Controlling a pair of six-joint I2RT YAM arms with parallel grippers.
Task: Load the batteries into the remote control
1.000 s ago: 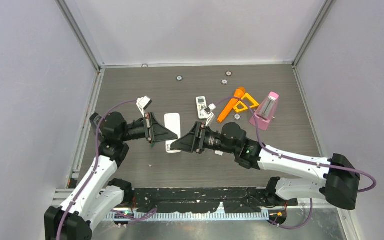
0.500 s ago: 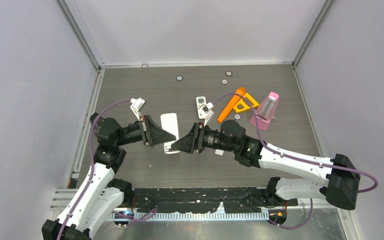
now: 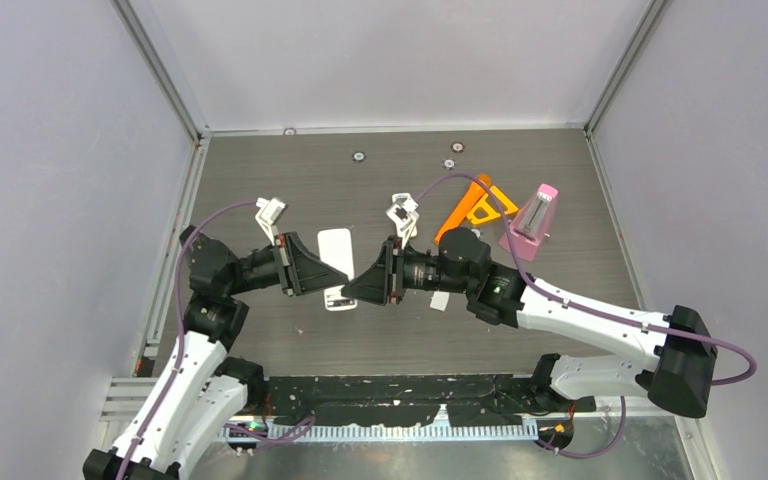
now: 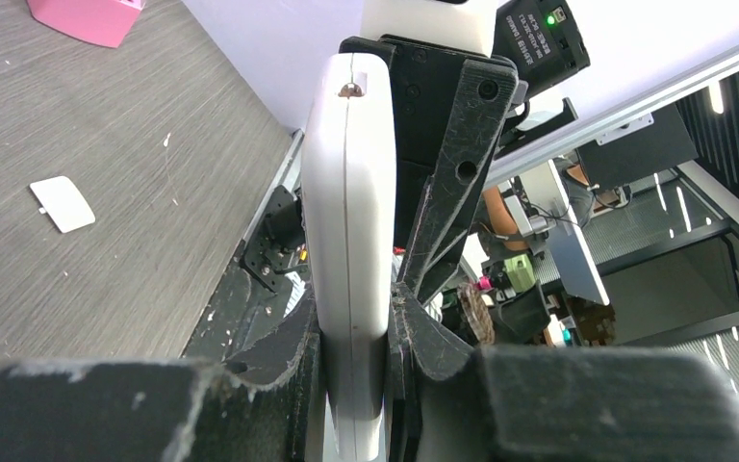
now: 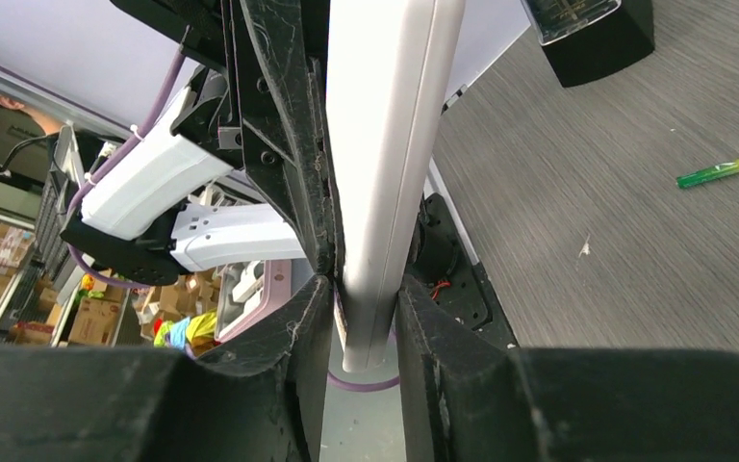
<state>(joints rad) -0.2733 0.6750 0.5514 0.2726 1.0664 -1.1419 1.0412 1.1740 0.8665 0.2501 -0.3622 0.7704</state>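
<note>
The white, flat plastic remote control [image 3: 338, 245] hangs above the dark wood-grain table [image 3: 560, 170], clamped from both sides near the middle front. The left pincer [image 3: 335, 278] is closed on it, and the right pincer [image 3: 358, 288] meets it from the opposite side, tip to tip.

From overhead the remote control shows a broad white face with an open battery compartment at its near end. The wrist cameras see it edge-on. In the left wrist view the remote control [image 4: 351, 241] is a slim slab with rounded corners, a fine seam down its side and a small notch near the far end. The left pincer [image 4: 356, 327] presses on both faces there. In the right wrist view the remote control [image 5: 385, 144] stands between the right pincer [image 5: 366, 298], whose black fingers lie against both faces.

Only the right wrist view shows a thin green battery [image 5: 712, 173] lying flat on the table, well apart. A small white rectangular cover [image 4: 63, 204] lies on the table under the right arm.

Farther back stand an orange plastic tool [image 3: 465, 212] and a pink wedge-shaped object [image 3: 530, 222].
</note>
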